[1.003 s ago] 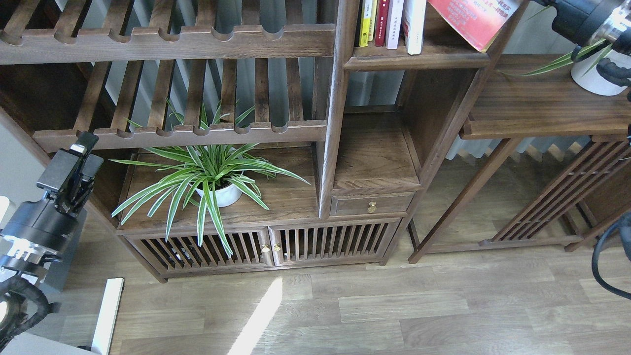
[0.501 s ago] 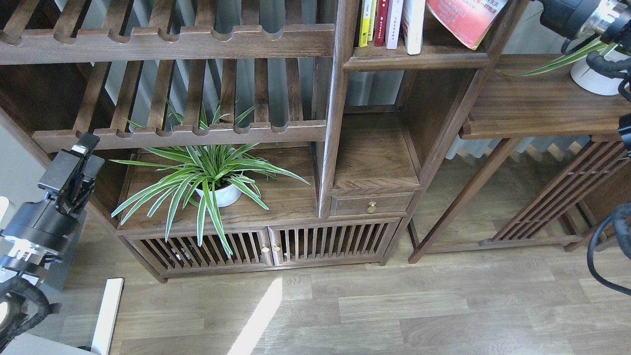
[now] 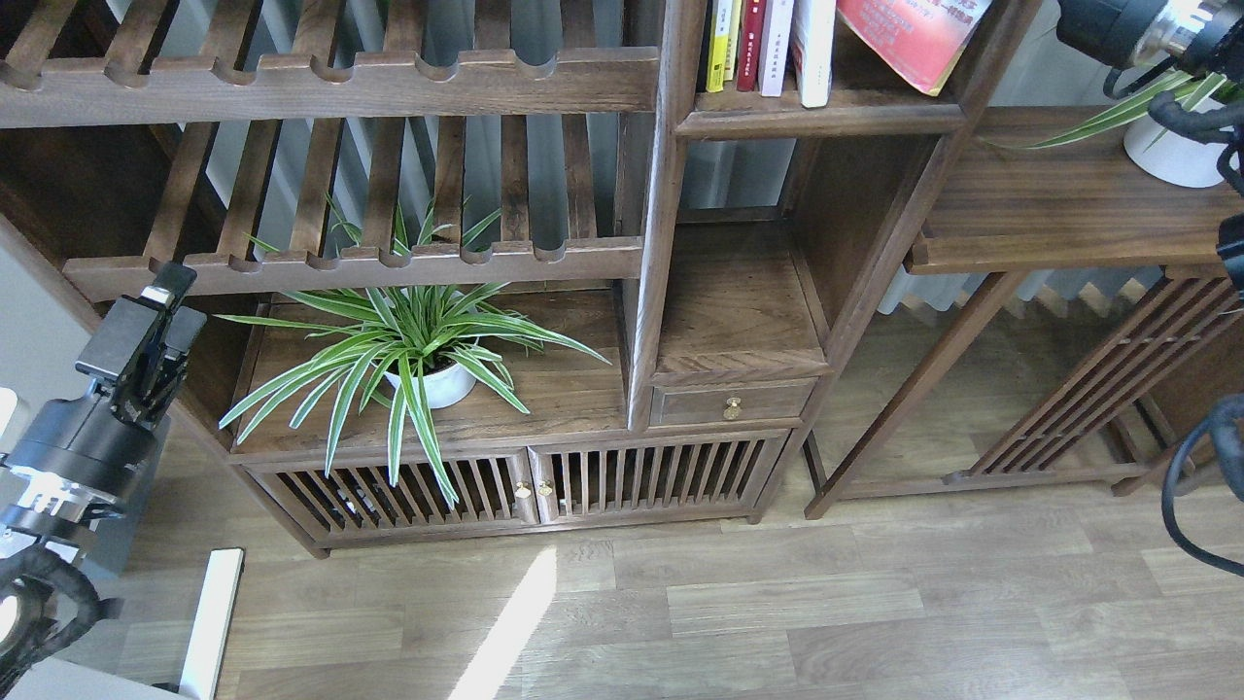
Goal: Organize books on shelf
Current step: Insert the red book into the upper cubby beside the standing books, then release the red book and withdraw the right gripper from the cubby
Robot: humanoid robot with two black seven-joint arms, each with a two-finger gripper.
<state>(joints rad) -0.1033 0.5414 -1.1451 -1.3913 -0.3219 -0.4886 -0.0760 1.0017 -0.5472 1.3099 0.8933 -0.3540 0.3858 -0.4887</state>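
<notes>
Books point(image 3: 768, 44) stood upright on the shelf point(image 3: 826, 117) at top, yellow, red, lilac-white and white spines side by side. Red-orange book point(image 3: 914, 39) leaned tilted at their right, lower corner just above the board. Left gripper point(image 3: 146, 321) hung low beside the bookcase point(image 3: 661, 243), holding nothing, fingers close together. Right gripper out of view past the top right edge.

Left gripper point(image 3: 155, 316) raised at lower left, fingers together. Right arm point(image 3: 1118, 24) at top right, gripper out of frame.
</notes>
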